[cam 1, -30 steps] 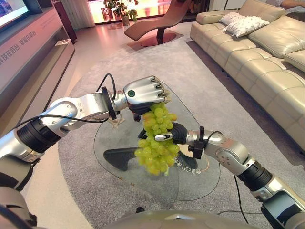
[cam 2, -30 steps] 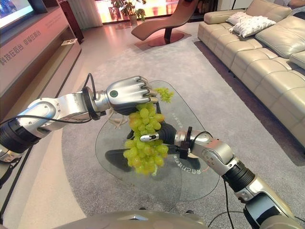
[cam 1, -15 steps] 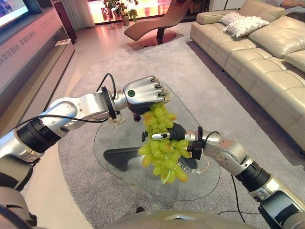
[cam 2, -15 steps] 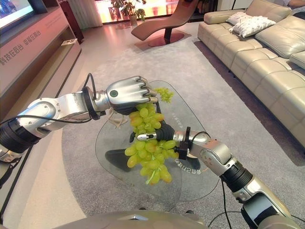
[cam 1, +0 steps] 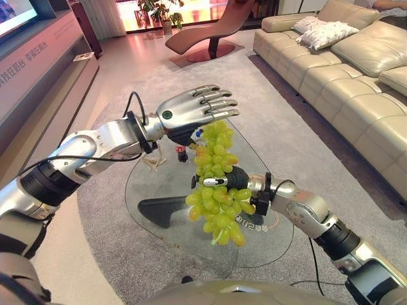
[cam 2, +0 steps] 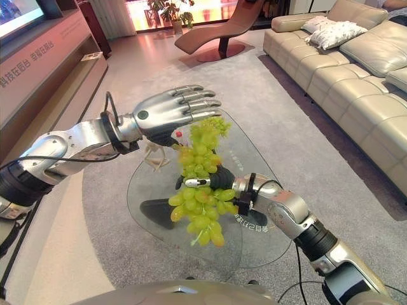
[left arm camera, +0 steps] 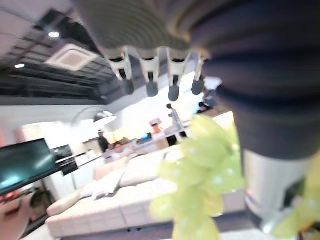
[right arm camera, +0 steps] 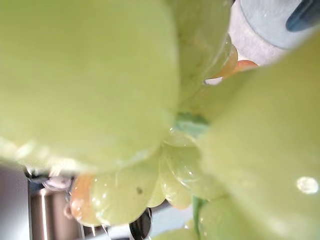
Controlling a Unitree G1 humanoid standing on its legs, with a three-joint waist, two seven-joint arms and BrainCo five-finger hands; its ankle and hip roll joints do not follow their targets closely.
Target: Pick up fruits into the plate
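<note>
You have a large bunch of green grapes at the centre of the frame, held in the air above the glass table. The grapes are pale yellow-green, a few tinged amber, in a long cluster whose lower half splays out sideways and down. The right hand, coming in from the lower right, has its dark fingers curled round the middle of the bunch. The left hand, entering from the left, sits just above the top of the bunch with its fingers straight and spread, holding nothing. White print shows on the table near the right wrist, too small for you to make out. Under the glass you can see a dark table base, all on a grey rug. A beige sofa fills the upper right, a brown lounge chair the top centre.
</note>
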